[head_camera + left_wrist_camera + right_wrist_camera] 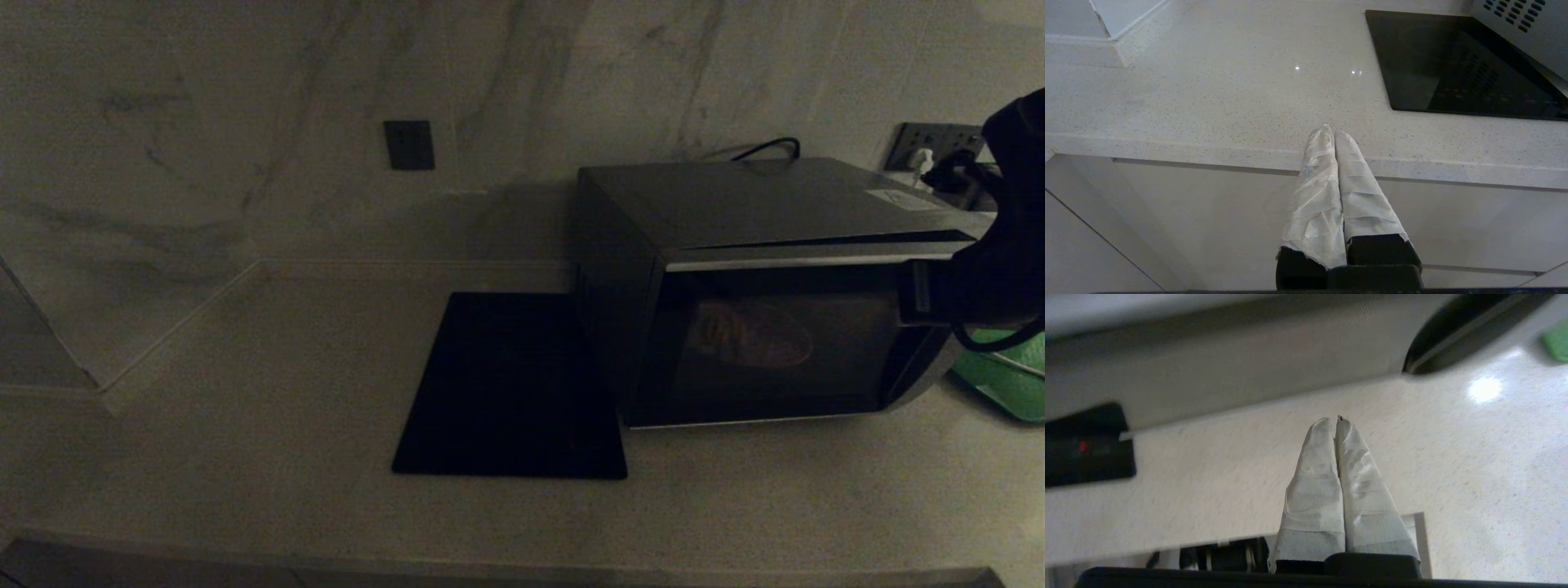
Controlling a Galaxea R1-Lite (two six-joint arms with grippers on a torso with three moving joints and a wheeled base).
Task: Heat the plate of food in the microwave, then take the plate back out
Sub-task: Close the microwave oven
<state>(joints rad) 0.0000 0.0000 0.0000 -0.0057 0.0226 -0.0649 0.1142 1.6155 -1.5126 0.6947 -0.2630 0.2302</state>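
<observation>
The dark grey microwave [759, 245] stands at the right of the counter with its door slightly open. Through the glass the plate of food [755, 335] shows dimly inside, with something orange on it. My right arm [992, 278] is at the microwave's right front corner, covering the button panel. In the right wrist view my right gripper [1336, 419] is shut and empty over the counter, close to the microwave's front [1229, 363]. My left gripper [1331, 130] is shut and empty, parked at the counter's front edge left of the microwave.
A flat black square cooktop [510, 392] lies on the counter just left of the microwave. A green tray [1004, 376] sits to the microwave's right, behind my right arm. A wall socket with a plug [931, 147] is behind it.
</observation>
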